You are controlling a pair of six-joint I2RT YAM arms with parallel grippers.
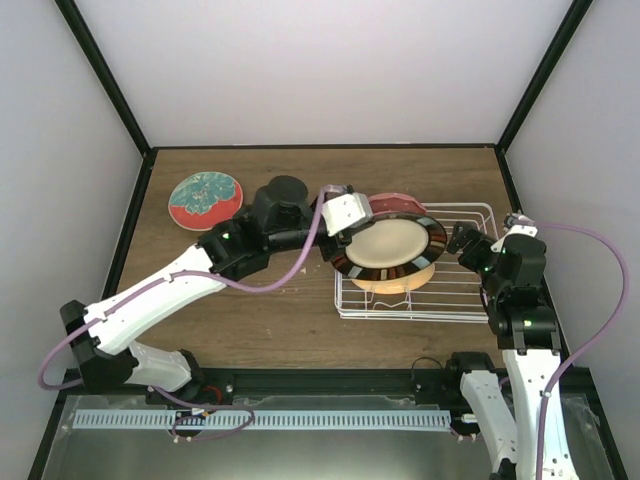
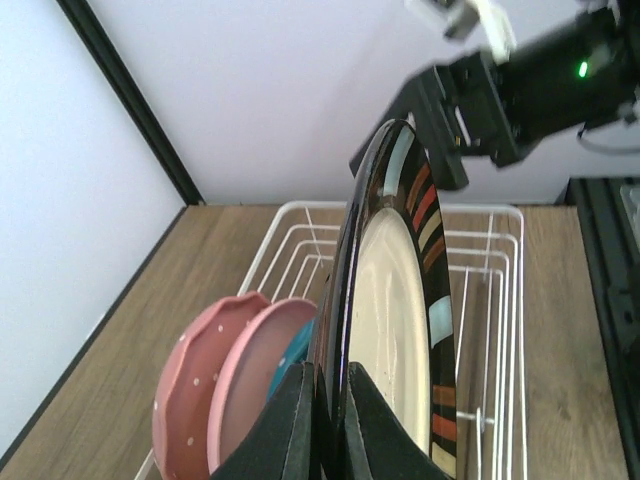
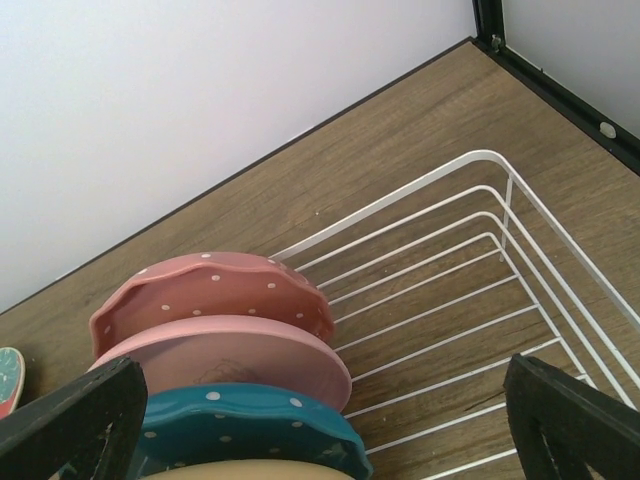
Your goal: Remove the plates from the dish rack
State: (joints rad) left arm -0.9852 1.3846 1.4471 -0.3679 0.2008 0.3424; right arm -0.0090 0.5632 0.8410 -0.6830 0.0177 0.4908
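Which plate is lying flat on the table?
The red plate with teal pattern, left of the dish rack; the others are at the rack.

No readable text, labels or numbers anywhere

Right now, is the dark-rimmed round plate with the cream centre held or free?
Held: the left pincer is shut on the rim of the dark-rimmed plate, one finger each side.
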